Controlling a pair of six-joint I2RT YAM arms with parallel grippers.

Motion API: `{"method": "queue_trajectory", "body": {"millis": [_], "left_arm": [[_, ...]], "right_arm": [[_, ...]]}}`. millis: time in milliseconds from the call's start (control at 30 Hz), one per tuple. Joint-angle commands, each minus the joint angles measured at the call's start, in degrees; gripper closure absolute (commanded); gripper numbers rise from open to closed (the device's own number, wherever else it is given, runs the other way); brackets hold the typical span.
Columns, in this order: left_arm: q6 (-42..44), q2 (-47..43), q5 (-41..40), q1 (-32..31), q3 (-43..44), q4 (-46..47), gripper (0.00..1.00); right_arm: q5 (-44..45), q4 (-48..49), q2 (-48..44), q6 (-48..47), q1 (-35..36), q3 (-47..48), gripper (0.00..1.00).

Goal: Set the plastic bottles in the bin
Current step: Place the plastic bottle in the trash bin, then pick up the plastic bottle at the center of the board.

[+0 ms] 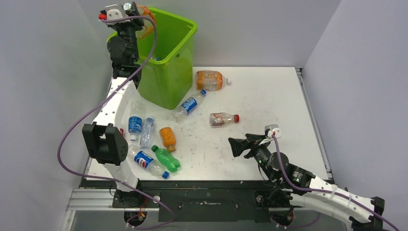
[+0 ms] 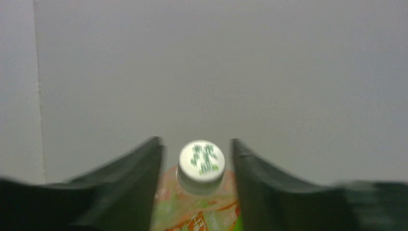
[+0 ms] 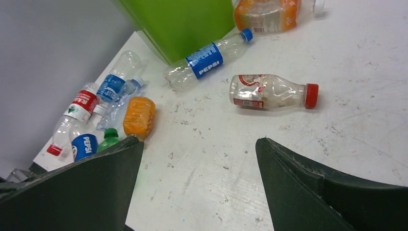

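Observation:
My left gripper (image 1: 142,20) is raised over the rim of the lime-green bin (image 1: 173,72) and is opening to let go of an orange-labelled bottle (image 2: 202,197) with a white cap. Several plastic bottles lie on the table. Among them are a red-capped clear one (image 1: 223,119) (image 3: 269,91), a blue-labelled Pepsi one (image 1: 189,105) and a large orange-labelled one (image 1: 210,80). Left of the middle lie an orange one (image 1: 167,138) and a green one (image 1: 166,158). My right gripper (image 1: 236,147) (image 3: 199,140) hovers open above bare table, nearer to me than the red-capped bottle.
More clear bottles with blue labels (image 1: 135,120) lie beside the left arm's lower link (image 1: 103,142). Grey walls close the table on the left, back and right. The bin (image 3: 183,24) stands at the back left of the white table (image 1: 269,96).

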Motion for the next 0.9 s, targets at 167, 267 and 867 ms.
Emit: {"method": "queue_trajectory", "body": {"millis": [167,267,867], "left_arm": [[-1.4,0.7,-0.3,-2.8,5.4,7.9,0.04],[-1.5,-2.9,0.0,-5.2,4.6,8.2,0.04],[-9.1,-61.2,1.1,-16.4,-41.4,-52.1,0.04]], "right_arm": [[6.0,0.6,5.5,-0.5,0.4,2.4,0.1],[5.3,0.8,5.9,0.0,0.4,2.2,0.1],[-20.4,0.5,26.9,-6.8,-0.4,14.2,0.1]]}}
